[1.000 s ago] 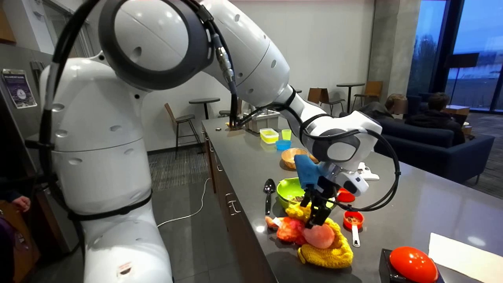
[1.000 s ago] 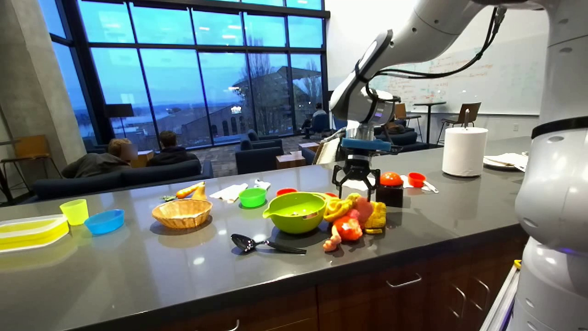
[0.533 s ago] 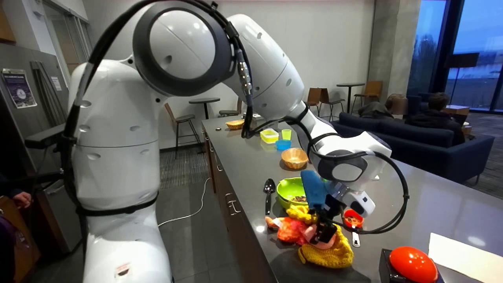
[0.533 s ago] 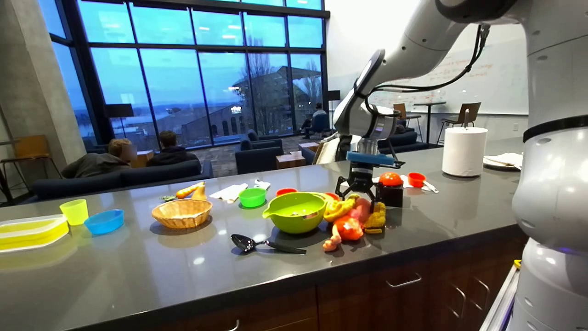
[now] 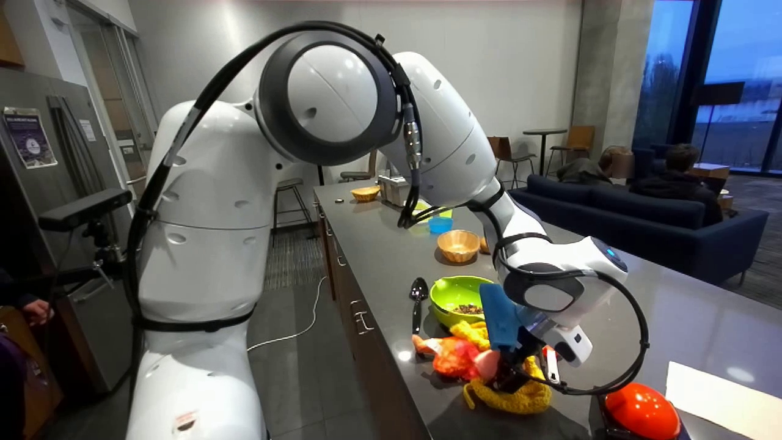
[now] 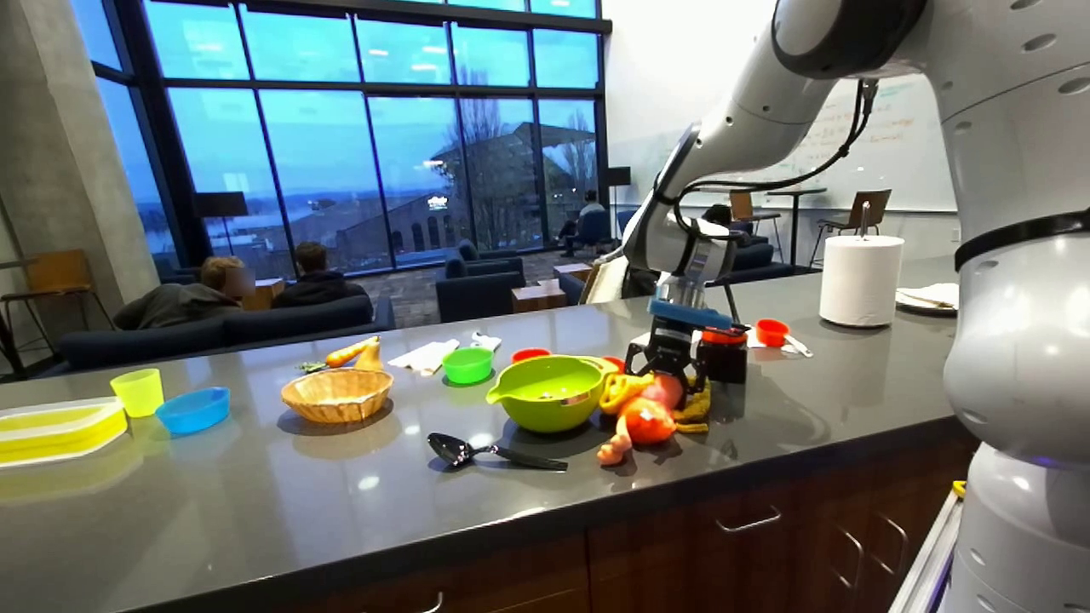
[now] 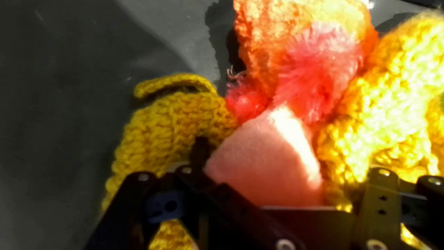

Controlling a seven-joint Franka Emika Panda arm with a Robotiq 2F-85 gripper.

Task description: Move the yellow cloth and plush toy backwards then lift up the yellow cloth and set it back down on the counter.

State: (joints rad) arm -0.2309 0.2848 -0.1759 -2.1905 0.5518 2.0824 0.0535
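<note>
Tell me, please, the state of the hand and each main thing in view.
Plush toy: lying down
Yellow cloth: rumpled on the counter
Hand: open
Big green bowl: upright, brown bits inside
Small green bowl: upright
Blue bowl: upright
Yellow cup: upright
Basket: upright
Spoon: lying flat
Paper roll: upright

Tall black-framed windows (image 6: 410, 145) show blue sky (image 6: 311, 140) beyond a navy sofa (image 5: 635, 214). A whiteboard (image 6: 903, 166) lines a pale wall (image 6: 664, 55); a round pedestal table (image 5: 544, 132) stands near a concrete column (image 5: 614, 79). Grey carpet (image 5: 299, 263) adjoins smooth flooring (image 5: 287, 376).

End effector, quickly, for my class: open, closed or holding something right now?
End effector: open, jaws apart, the pink end of the plush toy between them; no grip shows.
</note>
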